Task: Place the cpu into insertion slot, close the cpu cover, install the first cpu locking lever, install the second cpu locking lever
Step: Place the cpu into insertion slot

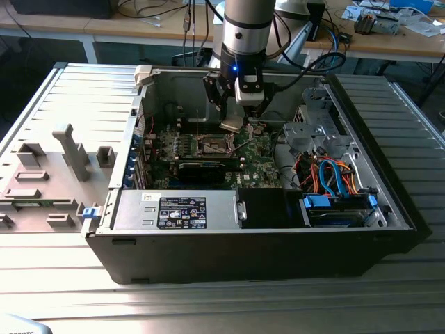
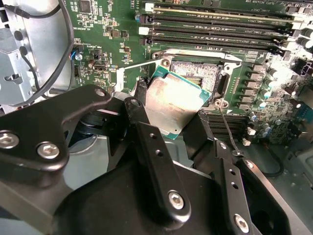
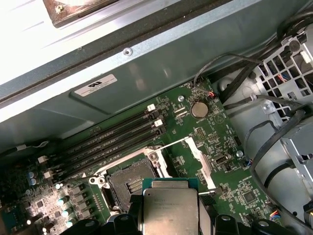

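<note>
From where I stood there was one robot arm (image 1: 245, 28) and one open computer case (image 1: 243, 257). The arm carried one gripper (image 2: 171, 110) with two black fingers (image 2: 151, 147), and between those two sat one cpu (image 2: 173, 105). On the single green motherboard (image 3: 215, 142) I counted one insertion slot (image 2: 195, 73), one cpu cover (image 3: 198, 159) and one round coin battery (image 3: 198, 108). Four long memory slots (image 2: 215, 29) ran side by side, as near as I could count. One labelled grey box (image 1: 181, 209) lay inside the case, and two blue tabs (image 1: 316, 202) showed at the drive bay.
</note>
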`<state>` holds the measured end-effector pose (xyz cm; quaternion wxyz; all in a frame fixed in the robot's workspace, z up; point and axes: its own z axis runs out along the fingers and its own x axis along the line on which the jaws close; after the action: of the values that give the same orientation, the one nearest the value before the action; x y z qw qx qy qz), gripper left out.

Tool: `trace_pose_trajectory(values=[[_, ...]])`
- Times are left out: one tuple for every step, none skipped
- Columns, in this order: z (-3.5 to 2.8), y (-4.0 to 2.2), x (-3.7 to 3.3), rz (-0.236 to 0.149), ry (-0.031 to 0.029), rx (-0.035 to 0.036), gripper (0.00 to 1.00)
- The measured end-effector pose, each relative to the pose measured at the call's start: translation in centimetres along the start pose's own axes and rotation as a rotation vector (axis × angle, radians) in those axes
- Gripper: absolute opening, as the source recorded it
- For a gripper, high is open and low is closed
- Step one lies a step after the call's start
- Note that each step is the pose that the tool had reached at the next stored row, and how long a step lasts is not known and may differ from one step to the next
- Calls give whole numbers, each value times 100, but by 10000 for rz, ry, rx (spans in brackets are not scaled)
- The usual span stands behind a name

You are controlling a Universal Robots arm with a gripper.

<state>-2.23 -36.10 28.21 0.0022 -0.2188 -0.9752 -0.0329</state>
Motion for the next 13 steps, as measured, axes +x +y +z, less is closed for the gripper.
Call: trace_pose_trajectory(values=[[0, 0, 0, 18, -1, 0, 54], [1, 0, 0, 43, -3, 0, 54], [1, 0, 0, 64, -4, -1, 54], [1, 0, 0, 79, -5, -1, 54], [2, 0, 0, 96, -6, -1, 54], [2, 0, 0, 110, -7, -2, 54], [2, 0, 0, 130, -8, -2, 54], [3, 0, 0, 156, -10, -3, 54], [3, 0, 0, 190, -12, -3, 54], [3, 0, 0, 206, -13, -4, 54], [3, 0, 0, 217, -14, -4, 54], [3, 0, 0, 231, -14, -4, 54], [4, 0, 0, 240, -15, -4, 54]])
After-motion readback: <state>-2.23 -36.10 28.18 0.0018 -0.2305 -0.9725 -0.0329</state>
